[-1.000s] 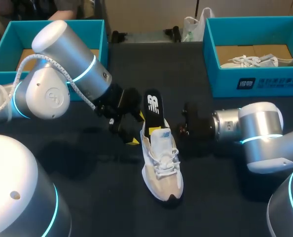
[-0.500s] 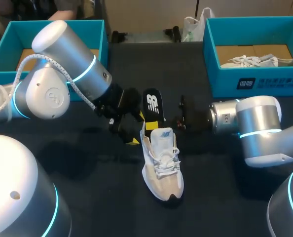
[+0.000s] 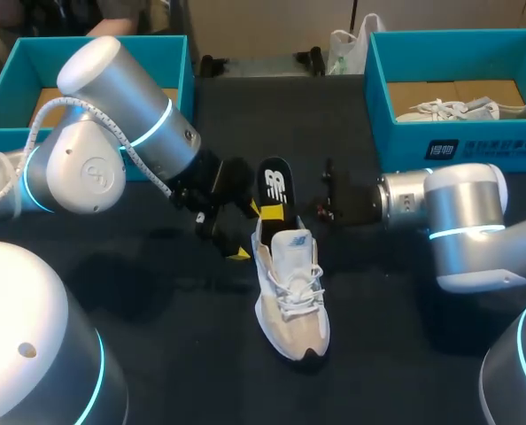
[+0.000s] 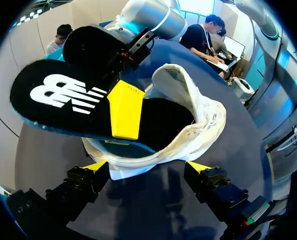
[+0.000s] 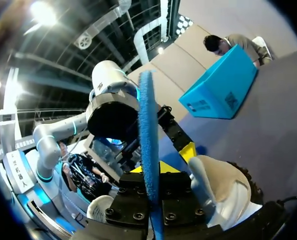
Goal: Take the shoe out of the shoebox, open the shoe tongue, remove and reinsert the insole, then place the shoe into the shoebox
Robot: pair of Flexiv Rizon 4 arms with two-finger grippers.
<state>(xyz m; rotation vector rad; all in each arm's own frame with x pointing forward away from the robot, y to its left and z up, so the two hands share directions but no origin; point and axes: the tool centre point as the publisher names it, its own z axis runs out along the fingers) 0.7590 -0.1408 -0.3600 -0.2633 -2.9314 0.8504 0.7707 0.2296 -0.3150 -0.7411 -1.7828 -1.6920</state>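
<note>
Right pincer (image 5: pixel 154 172) apparently grips insole (image 3: pixel 274 186) — upright above shoe (image 3: pixel 291 297).

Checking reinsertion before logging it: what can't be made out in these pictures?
The insole's far end: hidden inside the shoe, every view.
The right gripper's second finger: under the insole, left wrist view.

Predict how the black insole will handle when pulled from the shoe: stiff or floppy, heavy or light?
Probably light and springy: the insole stands out of the shoe without drooping, pinched by the right gripper. Edge-on in the right wrist view it looks thin, so it likely bends if pushed.
</note>
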